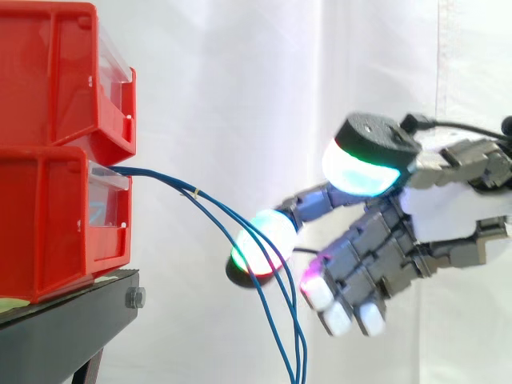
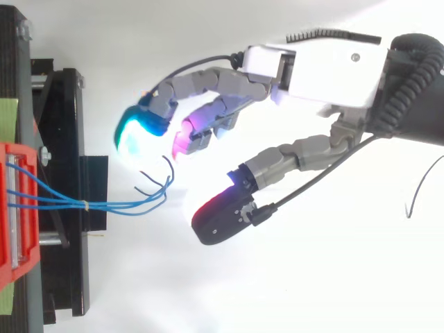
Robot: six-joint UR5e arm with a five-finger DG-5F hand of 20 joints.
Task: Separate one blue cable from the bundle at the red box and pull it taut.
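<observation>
I had the hand [image 1: 448, 212] hanging open to the right of the bins, its fingers spread and only loosely bent, with nothing clasped in them. From above, the hand [image 2: 326, 66] reached in from the right. Its leading fingertip [image 2: 135, 132] pointed left toward the bins, and the thumb [image 2: 222, 218] was set well apart from it on the near side.

The loose ends of the blue cables [image 2: 118, 203] lay in the gap between that fingertip and the thumb, close to both and pinched by neither. In the side view the same fingertip [image 1: 264, 240] overlapped the blue cables [image 1: 240, 220] where they drooped. I could not tell from there whether the pad touched them or merely lined up with them.

The cables were slack. They left the front of the lower red bin [image 1: 56, 224] as a bundle held by a small pale tie [image 2: 84, 205], fanned out past it, then curved down and ran off the bottom of the side view.

An upper red bin [image 1: 56, 72] sat stacked on the lower one, both on the black stand [image 1: 64, 328] at the left, with the white curtain [image 1: 240, 96] behind.
</observation>
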